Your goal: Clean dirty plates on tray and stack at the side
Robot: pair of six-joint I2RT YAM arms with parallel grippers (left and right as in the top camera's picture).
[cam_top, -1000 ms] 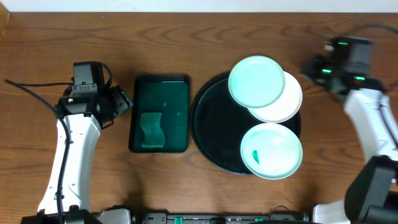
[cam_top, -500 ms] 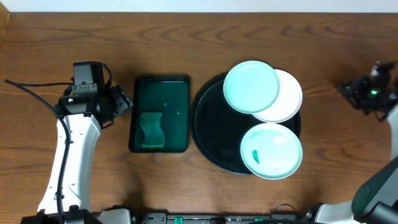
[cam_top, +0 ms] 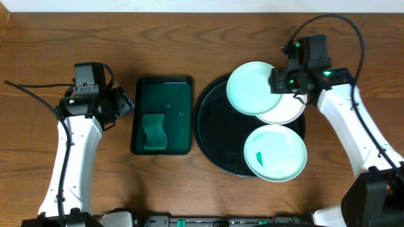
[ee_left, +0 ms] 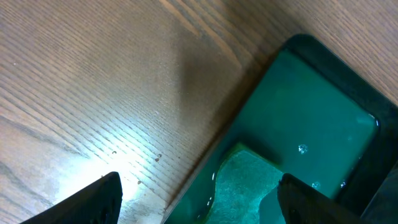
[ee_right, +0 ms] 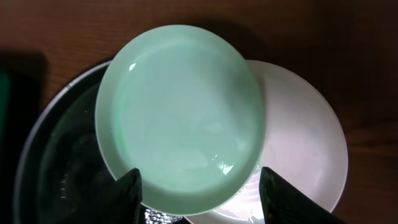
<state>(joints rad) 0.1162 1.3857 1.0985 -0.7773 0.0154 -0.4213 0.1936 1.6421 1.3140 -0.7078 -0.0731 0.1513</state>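
- Nearest the robot, the smeared plate (cam_top: 276,153) lies on the front of the black tray (cam_top: 218,126), its rim overhanging the tray's edge. A green smear shows left of its middle. It is not yet cleaned.
- To the left, well apart from the black tray's plates, the green tray (cam_top: 170,94) holds the sponge (cam_top: 153,132), which lies untouched at the near end.
- The left pincer (ee_left: 199,190) hangs wide and empty above the surface (cam_top: 189,189), at the green tray's left edge.
- Farther back, the mint plate (ee_right: 180,118) rests partly on the white plate (ee_right: 305,143). Both sit on the black tray's far side. No plate stands at the side.
- The right pincer (ee_right: 199,177) hovers above the mint plate's right rim, with its fingers (ee_right: 127,193) apart and gripping nothing.
- Judgement: the work is at its opening step, an approach to the topmost plate.
- Next move, as judged: the right pincer must lower and close on the mint plate's rim without dragging the white plate. The left pincer must then fetch the sponge.
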